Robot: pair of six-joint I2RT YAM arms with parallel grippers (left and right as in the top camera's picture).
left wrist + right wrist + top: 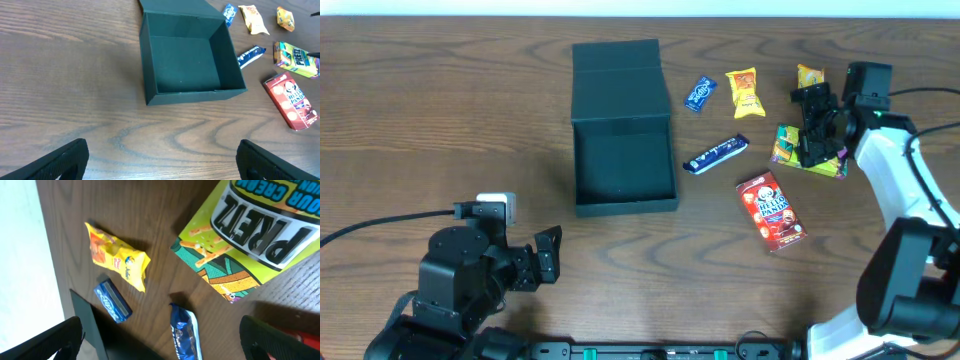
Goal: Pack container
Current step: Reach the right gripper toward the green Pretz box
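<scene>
Best to lower the wide-open, empty right gripper (817,135) straight onto the Pretz box (786,143) underneath, pinch across the short sides, then swing over to the open container (625,207) sitting mid-table, leaving the left gripper (548,256), also spread and empty, parked up front.

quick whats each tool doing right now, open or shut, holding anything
left tool: open, holding nothing
right tool: open, holding nothing

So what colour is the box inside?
Plain dark teal; the box shows best in the left wrist view.
</scene>
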